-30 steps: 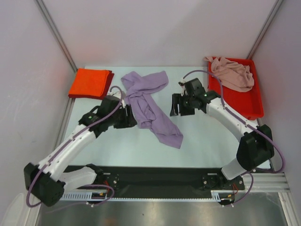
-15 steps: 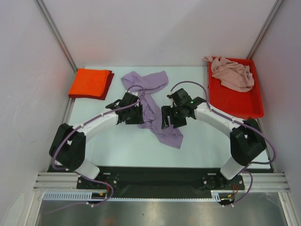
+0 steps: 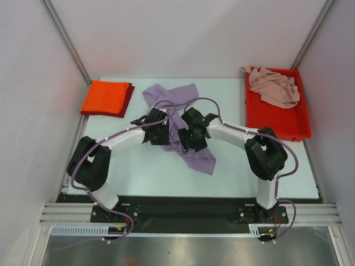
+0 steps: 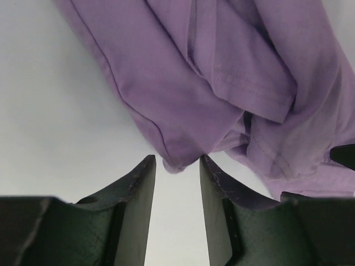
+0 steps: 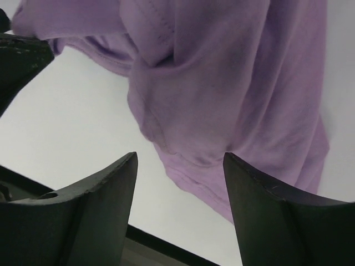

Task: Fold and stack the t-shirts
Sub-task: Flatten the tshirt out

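Note:
A crumpled lavender-purple t-shirt [image 3: 173, 98] lies mid-table, its lower end [image 3: 201, 159] trailing toward me. My left gripper [image 3: 165, 135] sits at its left edge and my right gripper [image 3: 185, 139] at its right side, both low over the cloth. In the left wrist view the jaws of the left gripper [image 4: 177, 161] stand apart, with a corner of the lavender shirt [image 4: 222, 83] just at their tips. The right gripper [image 5: 179, 158] is wide open over a hem of the shirt [image 5: 222, 83]. An orange-red shirt [image 3: 105, 97] lies folded on a dark red one [image 3: 130, 100]. A pale pink shirt [image 3: 274, 86] is bunched in the tray.
A red plastic tray [image 3: 280, 122] stands at the back right of the white table [image 3: 138, 172]. Grey walls close in the left, back and right sides. The black mounting rail [image 3: 183, 208] runs along the near edge.
Both arms have swung inward from either side to the lavender shirt and lowered onto it. The left jaws have narrowed around the cloth corner.

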